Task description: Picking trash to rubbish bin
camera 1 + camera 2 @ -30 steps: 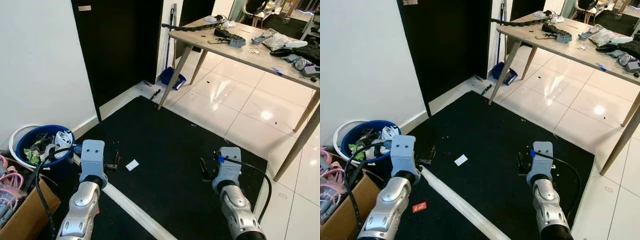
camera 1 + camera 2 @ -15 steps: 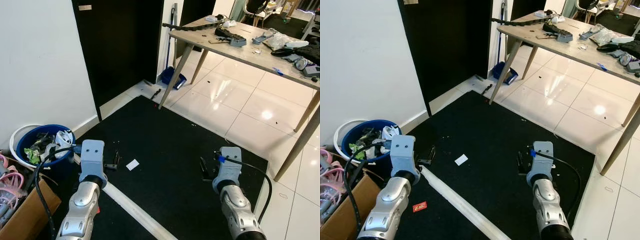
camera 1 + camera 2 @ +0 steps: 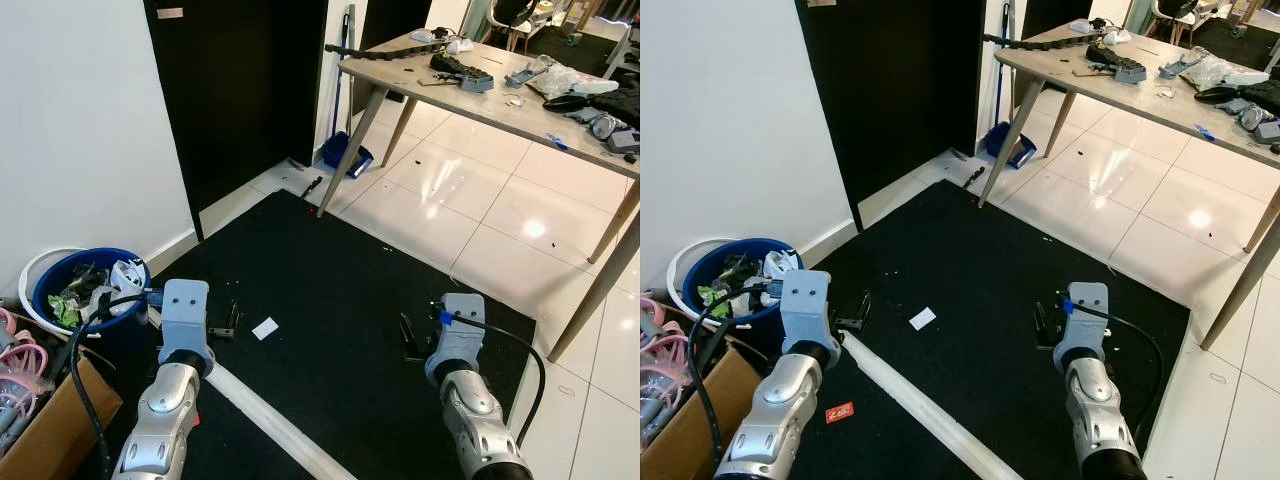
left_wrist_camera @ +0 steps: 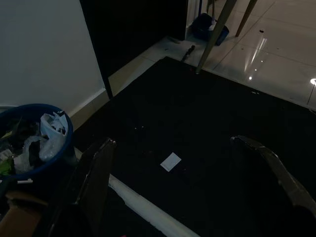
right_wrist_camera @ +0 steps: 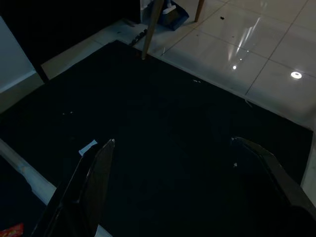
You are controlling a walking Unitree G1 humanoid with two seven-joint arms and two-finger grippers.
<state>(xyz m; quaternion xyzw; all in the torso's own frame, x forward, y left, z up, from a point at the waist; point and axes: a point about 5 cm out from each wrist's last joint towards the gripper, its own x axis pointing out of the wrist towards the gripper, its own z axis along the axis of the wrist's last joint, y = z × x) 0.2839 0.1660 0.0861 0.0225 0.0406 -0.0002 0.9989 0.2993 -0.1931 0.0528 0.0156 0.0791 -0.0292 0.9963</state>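
Both claws, the left gripper (image 3: pixel 222 325) and right gripper (image 3: pixel 408 342), hung wide and empty above the black floor mat (image 3: pixel 340 290), short of the small white paper scrap (image 3: pixel 265 329), so reaching down to pinch it for the round blue plastic bin (image 3: pixel 75 290) seemed next.

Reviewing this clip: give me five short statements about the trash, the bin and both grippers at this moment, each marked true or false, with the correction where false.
1. A small white paper scrap lies on the black mat. True.
2. The left gripper is shut on the scrap. False: its fingers are spread wide and hold nothing; the scrap lies on the mat beyond them.
3. The blue bin already holds rubbish. True.
4. The right gripper is open and empty. True.
5. The red wrapper sits on the wooden table. False: it lies on the mat near the left arm, beside a white strip.
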